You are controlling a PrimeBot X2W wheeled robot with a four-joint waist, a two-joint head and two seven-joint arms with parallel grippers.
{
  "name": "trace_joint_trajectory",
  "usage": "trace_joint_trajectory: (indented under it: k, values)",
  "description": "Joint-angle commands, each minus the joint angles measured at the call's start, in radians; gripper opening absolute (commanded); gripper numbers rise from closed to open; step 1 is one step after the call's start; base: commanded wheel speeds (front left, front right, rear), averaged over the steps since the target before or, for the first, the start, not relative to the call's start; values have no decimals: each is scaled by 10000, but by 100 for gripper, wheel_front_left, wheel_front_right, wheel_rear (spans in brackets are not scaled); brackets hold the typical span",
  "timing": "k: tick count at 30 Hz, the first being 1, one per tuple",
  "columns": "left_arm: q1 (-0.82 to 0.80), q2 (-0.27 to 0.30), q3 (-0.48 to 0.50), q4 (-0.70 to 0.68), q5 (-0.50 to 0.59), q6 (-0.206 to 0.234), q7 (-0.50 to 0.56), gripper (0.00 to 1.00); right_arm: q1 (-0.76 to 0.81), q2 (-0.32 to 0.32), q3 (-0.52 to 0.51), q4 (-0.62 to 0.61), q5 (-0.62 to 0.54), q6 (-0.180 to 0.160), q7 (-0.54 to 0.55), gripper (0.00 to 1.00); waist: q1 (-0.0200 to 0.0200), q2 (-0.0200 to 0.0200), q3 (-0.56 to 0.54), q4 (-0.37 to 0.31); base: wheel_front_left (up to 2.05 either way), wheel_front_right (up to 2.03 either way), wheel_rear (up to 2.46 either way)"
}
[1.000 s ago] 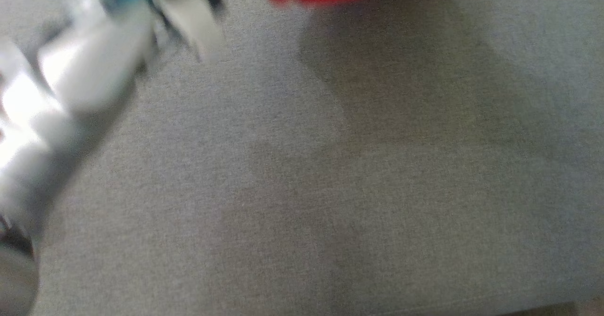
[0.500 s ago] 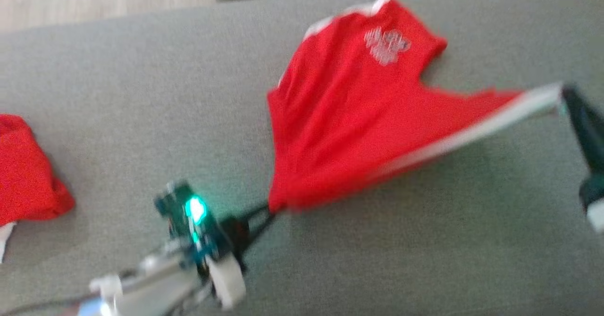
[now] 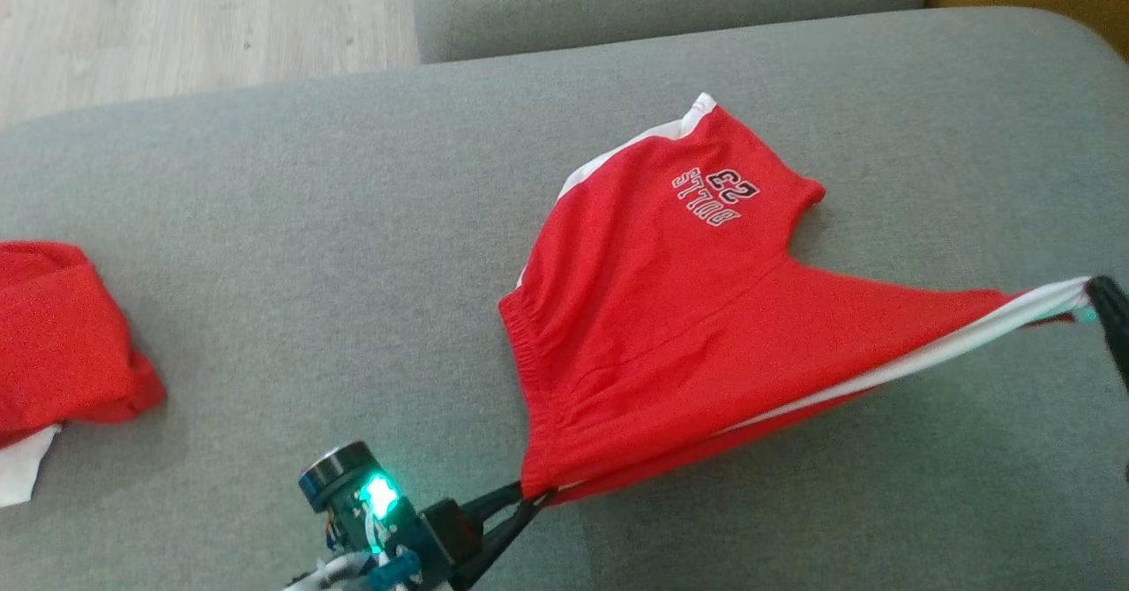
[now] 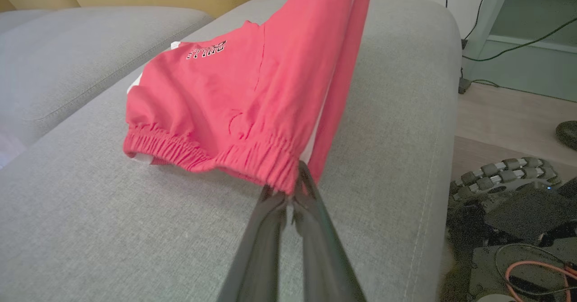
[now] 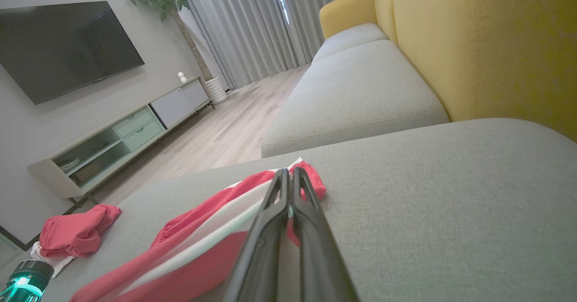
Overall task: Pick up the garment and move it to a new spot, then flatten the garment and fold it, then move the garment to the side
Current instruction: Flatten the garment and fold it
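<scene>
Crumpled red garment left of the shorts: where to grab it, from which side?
On the crumpled red garment, probably the bulging lower-right corner, approached low from the bare cushion on its right. It stands proud there; the white piece at its near edge lies flat, giving less to pinch.

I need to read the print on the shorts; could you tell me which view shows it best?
The head view: the print on the shorts is whole and sharp, upside down. The left wrist view shows it small and slanted; the right wrist view gives the shorts' striped edge.
</scene>
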Motion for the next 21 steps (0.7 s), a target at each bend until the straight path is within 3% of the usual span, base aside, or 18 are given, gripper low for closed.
trace_joint_trajectory:
  k: [1,12,21]
  values:
    - [-339,402,443,-257,-77,75,55,0,-141,-599,-273,-238,-99,65,-66,0,1,-1,87,45,0,0,0]
    - [-2026,76,1183,-346,-385,-325,606,0,-2335,-842,-352,328,-498,65,550,0,1,-1,1488,821,0,0,0]
    - [-3837,-559,1687,782,-841,-1205,1179,0,-6105,-761,1362,1499,-972,65,2257,0,1,-1,2755,1552,0,0,0]
